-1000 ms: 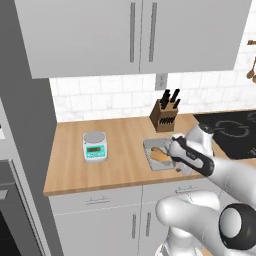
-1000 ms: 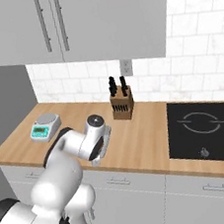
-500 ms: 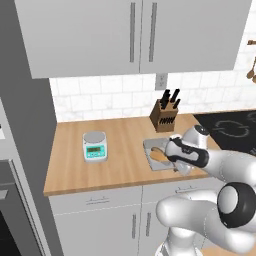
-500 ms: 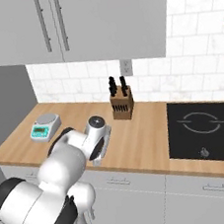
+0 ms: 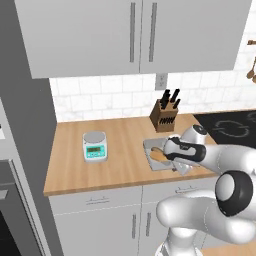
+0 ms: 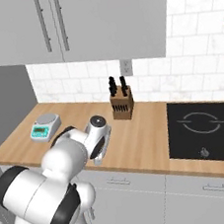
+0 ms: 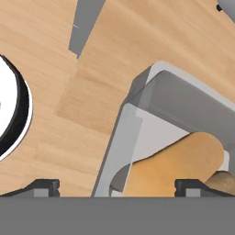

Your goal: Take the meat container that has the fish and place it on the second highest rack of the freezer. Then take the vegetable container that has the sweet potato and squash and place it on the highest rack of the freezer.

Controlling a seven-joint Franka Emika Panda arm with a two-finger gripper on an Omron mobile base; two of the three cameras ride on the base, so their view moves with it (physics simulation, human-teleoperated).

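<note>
The wooden counter point(image 5: 120, 160) holds a grey tray point(image 5: 152, 150) near its front edge, with orange food point(image 7: 179, 160) inside. The claw point(image 7: 117, 186) hangs right over the tray, its two tips spread wide, holding nothing. A scale point(image 5: 94, 145) and knife block point(image 5: 165, 114) sit nearby.

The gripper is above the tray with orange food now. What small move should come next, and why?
Probably lower a little and close. In the hand view the open gripper straddles the near wall of the vegetable container, with one fingertip over the wooden counter and the other over the sweet potato and squash. Nothing is gripped yet.
</note>
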